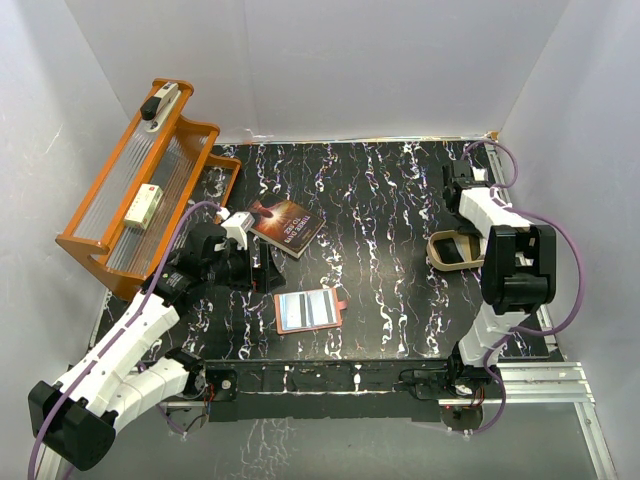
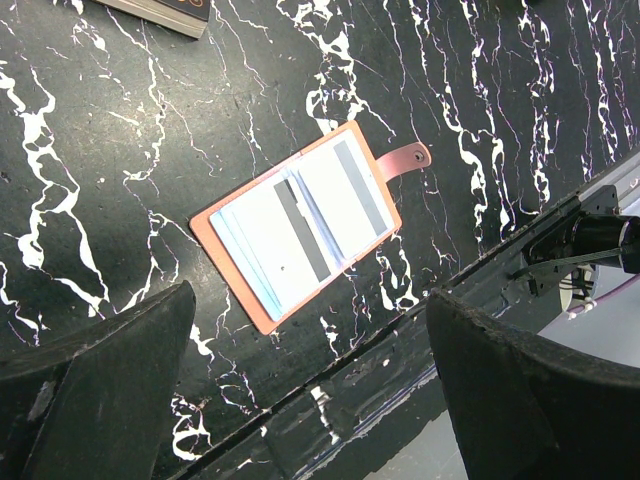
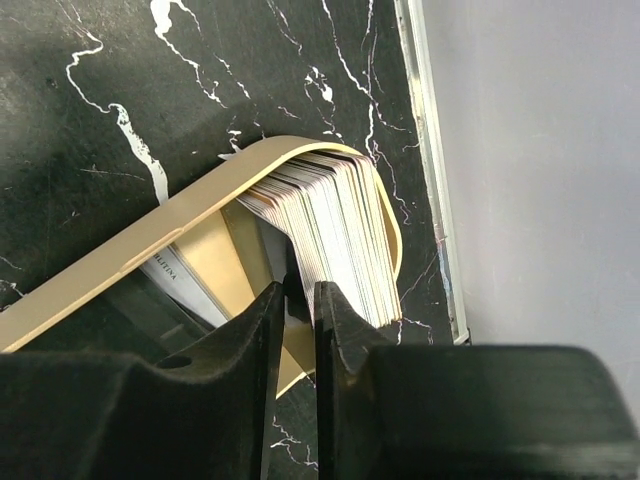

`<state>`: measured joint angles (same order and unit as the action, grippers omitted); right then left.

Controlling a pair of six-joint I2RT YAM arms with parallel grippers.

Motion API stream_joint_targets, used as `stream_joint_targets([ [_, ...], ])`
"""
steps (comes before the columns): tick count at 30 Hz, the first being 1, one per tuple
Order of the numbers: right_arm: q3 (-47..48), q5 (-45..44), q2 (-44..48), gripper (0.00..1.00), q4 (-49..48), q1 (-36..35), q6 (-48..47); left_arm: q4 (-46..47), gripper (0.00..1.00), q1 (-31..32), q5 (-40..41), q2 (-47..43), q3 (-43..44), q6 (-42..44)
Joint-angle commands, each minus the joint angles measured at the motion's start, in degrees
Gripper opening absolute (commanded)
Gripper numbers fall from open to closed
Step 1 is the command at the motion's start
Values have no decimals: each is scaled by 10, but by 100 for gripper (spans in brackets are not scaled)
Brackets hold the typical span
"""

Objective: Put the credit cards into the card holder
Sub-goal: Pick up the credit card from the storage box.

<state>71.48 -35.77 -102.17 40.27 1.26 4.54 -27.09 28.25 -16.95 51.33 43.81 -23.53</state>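
Left gripper (image 2: 310, 320) hangs wide open above the holder (image 2: 295, 225) near the front edge. Right gripper (image 3: 300, 300), narrow, is closing at the cards (image 3: 340, 230) inside the tin (image 3: 120, 255) by the right edge.

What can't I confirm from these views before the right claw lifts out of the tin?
Right wrist view: whether the right claw pinches a card from the card stack; the slit between its fingers is dark.
Top view: what lies in the right part of the tin; the right arm covers it.
Left wrist view: most of the book, cut off by the top edge.
Top and left wrist views: print on the cards in the card holder, too small.
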Motion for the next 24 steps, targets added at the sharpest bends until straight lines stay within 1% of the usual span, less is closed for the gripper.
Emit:
stream_joint_targets([
  [1, 33, -10, 46, 14, -8, 6, 4, -6, 99, 1, 1, -5, -2, 6],
  [6, 37, 14, 56, 8, -4, 6, 5, -5, 99, 1, 0, -5, -2, 6],
  [8, 45, 46, 62, 7, 8, 6, 11, -5, 99, 2, 0, -4, -3, 6],
  [11, 64, 102, 78, 1, 37, 3, 28, -6, 98, 1, 0, -2, -2, 6],
  [14, 74, 144, 112, 0, 58, 3, 39, -8, 99, 1, 3, -4, -1, 6],
  [18, 69, 238, 175, 0, 46, 3, 51, -5, 98, 1, 0, -5, -3, 6],
  [20, 66, 303, 203, 0, 43, 3, 68, -9, 98, 1, 3, -4, -1, 5],
  [22, 57, 392, 231, 0, 31, 2, 85, -12, 97, 1, 7, -9, 0, -1],
  [24, 45, 438, 259, 0, 18, -10, 105, -8, 95, 1, 6, -20, -3, -12],
])
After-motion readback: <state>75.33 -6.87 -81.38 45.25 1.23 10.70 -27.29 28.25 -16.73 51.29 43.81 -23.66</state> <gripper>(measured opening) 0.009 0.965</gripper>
